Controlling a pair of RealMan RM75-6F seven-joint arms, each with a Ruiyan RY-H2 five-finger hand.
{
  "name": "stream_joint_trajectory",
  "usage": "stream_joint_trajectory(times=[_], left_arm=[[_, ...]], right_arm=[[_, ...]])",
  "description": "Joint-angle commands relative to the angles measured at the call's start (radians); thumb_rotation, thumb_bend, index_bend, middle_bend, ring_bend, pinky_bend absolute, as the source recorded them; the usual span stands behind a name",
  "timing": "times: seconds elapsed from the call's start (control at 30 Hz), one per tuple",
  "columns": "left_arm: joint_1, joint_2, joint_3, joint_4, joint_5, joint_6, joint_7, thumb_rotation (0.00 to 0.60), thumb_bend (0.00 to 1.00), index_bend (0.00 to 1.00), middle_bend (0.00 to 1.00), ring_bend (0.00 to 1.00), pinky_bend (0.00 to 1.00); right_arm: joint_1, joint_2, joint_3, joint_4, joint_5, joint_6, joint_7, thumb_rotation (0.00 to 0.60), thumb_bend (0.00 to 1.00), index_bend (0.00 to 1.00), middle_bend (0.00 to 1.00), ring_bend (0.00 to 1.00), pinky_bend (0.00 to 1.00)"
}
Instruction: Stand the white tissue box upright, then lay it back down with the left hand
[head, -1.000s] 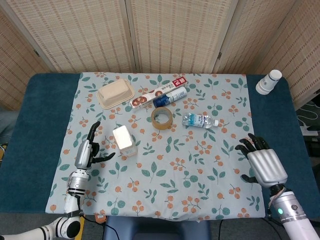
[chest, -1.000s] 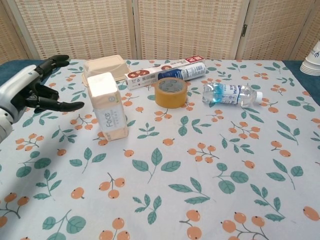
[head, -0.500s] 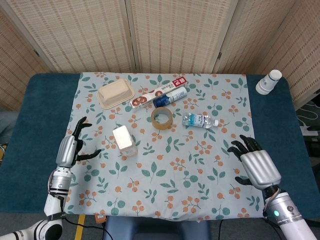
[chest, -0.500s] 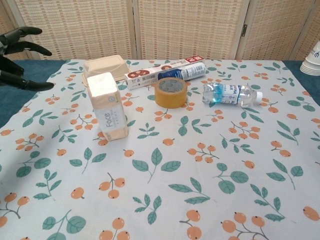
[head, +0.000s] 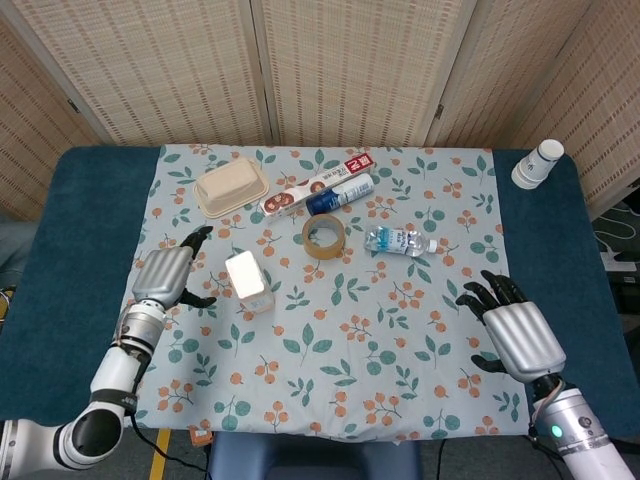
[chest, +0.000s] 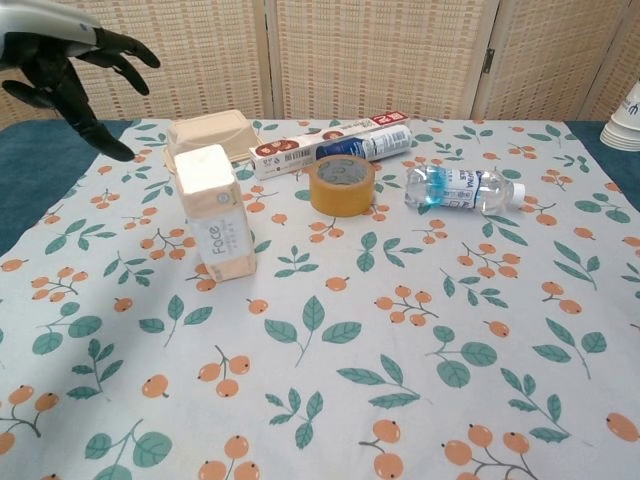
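White tissue box (head: 249, 281) stands upright on the patterned cloth (head: 330, 340), apart from the left hand (head: 165, 273), whose fingers (chest: 120, 45) are spread and empty. Right hand (head: 518, 335) likewise spread, empty, near the cloth's right edge. Bare cloth lies in front of the box.

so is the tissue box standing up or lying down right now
Standing upright: the white tissue box rests on its small end, its "Face" lettering running vertically, with nothing touching it.
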Motion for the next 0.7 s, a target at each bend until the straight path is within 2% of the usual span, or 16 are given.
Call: stream_joint_trajectory(times=[0.03,0.17,0.3,0.47,0.7], left_arm=[[-0.331,0.037,-0.065,-0.096,-0.421,0.095,0.266,0.600,0.14,0.00,0.10,0.90,0.97],[-0.419,0.006,-0.081,-0.064,-0.514,0.141,0.297,0.600,0.14,0.00,0.11,0.90,0.97],[-0.449,-0.035,-0.060,-0.049,-0.485,0.171,0.283,0.600,0.14,0.00,0.12,0.91,0.98],[-0.465,-0.088,-0.014,-0.044,-0.435,0.213,0.270,0.600,0.14,0.00,0.09,0.91,0.98],[-0.466,-0.186,0.023,0.046,-0.397,0.259,0.214,0.600,0.14,0.00,0.09,0.91,0.98]], right_arm=[[-0.006,0.010,0.000,-0.001,-0.010,0.005,0.014,0.600,0.07,0.29,0.15,0.00,0.11],[-0.009,0.023,0.002,0.002,-0.012,0.004,0.036,0.600,0.07,0.29,0.15,0.00,0.11],[-0.009,0.028,0.001,0.000,-0.017,-0.004,0.045,0.600,0.07,0.29,0.15,0.00,0.11],[-0.012,0.033,0.001,-0.002,-0.024,-0.003,0.053,0.600,0.07,0.30,0.15,0.00,0.11],[-0.015,0.039,0.004,-0.003,-0.027,-0.004,0.063,0.600,0.07,0.30,0.15,0.00,0.11]])
